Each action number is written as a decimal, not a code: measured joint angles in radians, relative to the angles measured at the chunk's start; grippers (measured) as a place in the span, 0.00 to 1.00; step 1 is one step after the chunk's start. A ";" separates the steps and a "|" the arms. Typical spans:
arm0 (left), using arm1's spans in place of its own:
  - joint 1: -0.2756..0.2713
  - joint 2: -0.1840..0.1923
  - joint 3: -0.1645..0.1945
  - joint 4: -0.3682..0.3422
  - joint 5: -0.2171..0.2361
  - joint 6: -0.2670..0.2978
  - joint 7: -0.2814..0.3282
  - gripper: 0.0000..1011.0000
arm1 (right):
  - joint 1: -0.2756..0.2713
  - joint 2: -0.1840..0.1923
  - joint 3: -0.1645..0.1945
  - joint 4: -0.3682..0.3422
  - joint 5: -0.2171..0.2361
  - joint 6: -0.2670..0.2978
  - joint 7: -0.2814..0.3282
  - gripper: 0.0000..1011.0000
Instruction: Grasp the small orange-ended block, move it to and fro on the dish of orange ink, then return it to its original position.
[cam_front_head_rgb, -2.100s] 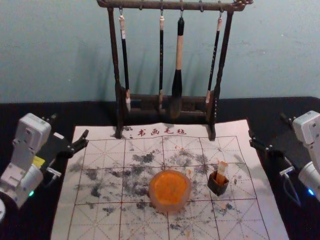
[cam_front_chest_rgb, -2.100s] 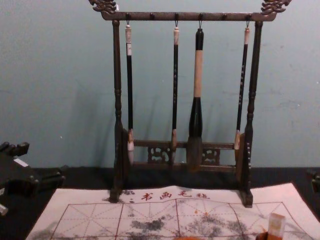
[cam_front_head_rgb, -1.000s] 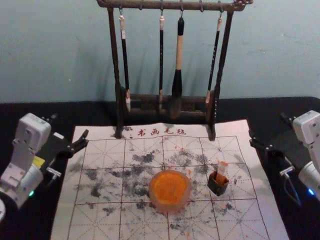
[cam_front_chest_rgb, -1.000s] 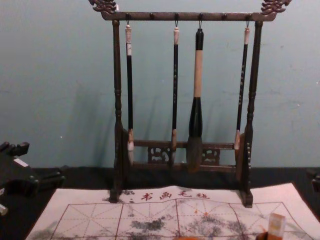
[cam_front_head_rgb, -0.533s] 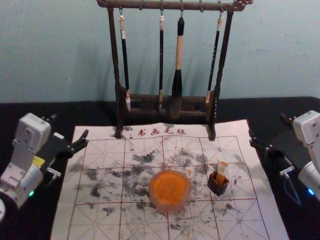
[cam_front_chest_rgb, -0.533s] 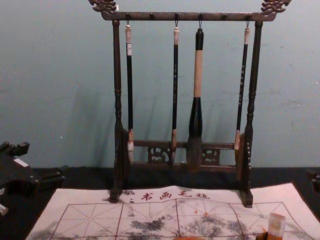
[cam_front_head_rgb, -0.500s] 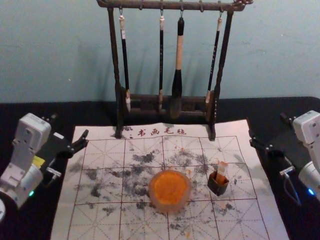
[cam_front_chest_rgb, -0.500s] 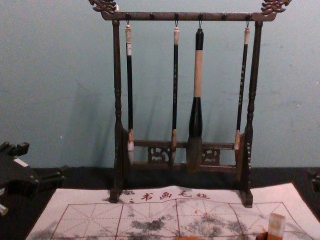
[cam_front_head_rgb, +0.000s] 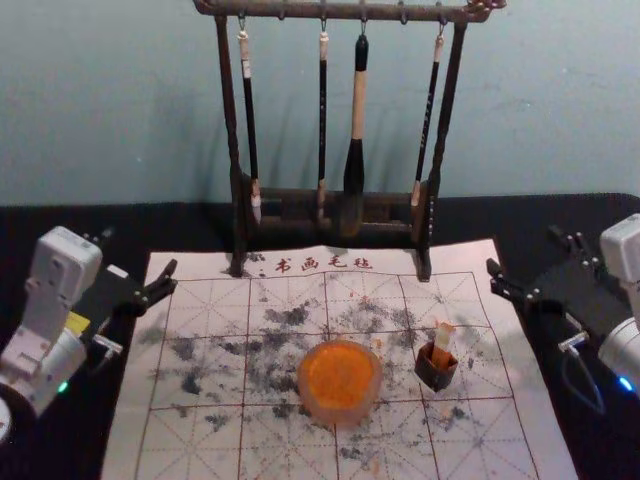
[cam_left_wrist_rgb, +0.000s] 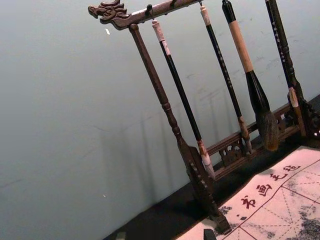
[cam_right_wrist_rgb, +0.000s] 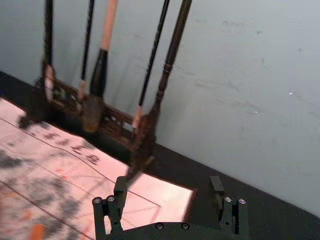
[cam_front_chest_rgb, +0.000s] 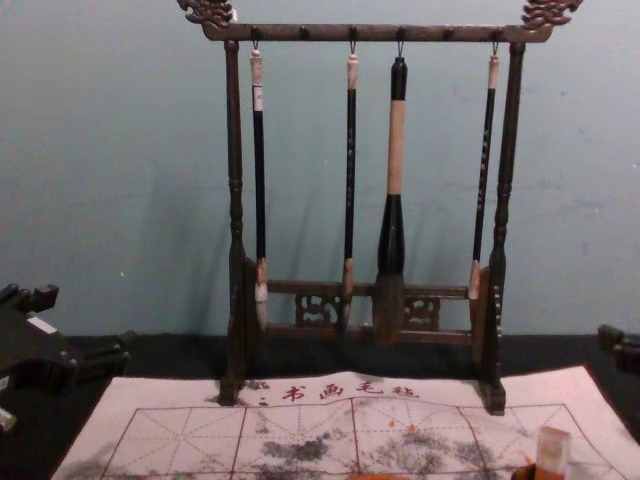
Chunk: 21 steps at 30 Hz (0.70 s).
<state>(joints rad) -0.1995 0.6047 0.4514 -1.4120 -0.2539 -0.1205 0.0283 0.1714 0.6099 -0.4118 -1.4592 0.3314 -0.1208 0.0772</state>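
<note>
The small block (cam_front_head_rgb: 443, 342) with an orange end stands in a dark square holder (cam_front_head_rgb: 436, 374), right of the round dish of orange ink (cam_front_head_rgb: 340, 381). In the chest view the block (cam_front_chest_rgb: 552, 453) rises clear at the lower right. My right gripper (cam_front_head_rgb: 522, 249) is beyond and to the right of the block, over the mat's right edge. In the right wrist view the right gripper (cam_right_wrist_rgb: 168, 185) is open and empty. My left gripper (cam_front_head_rgb: 140, 250) is parked by the mat's left edge, open; its tips frame the left gripper's gap (cam_left_wrist_rgb: 165, 235) in the left wrist view.
A dark wooden rack (cam_front_head_rgb: 430, 210) with several hanging brushes stands at the mat's far edge, between the two arms. The ink-stained white mat (cam_front_head_rgb: 200, 430) lies on a black table (cam_front_head_rgb: 60, 225), with a wall behind.
My right gripper has shifted slightly left, inward towards the mat. The left arm, block, holder and dish have stayed where they were.
</note>
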 joint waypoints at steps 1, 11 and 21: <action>0.000 0.000 0.000 0.000 0.000 0.000 0.000 0.99 | -0.010 0.001 0.011 -0.014 0.027 0.003 0.024 0.99; 0.000 0.000 0.000 0.000 0.000 0.000 0.000 0.99 | -0.075 -0.001 0.061 -0.103 0.199 0.078 0.166 0.99; 0.000 0.000 0.000 0.000 0.000 0.000 0.000 0.99 | -0.101 -0.026 0.070 -0.128 0.272 0.198 0.217 0.99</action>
<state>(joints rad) -0.1995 0.6047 0.4514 -1.4120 -0.2539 -0.1205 0.0283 0.0704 0.5837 -0.3420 -1.5876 0.6036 0.0773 0.2945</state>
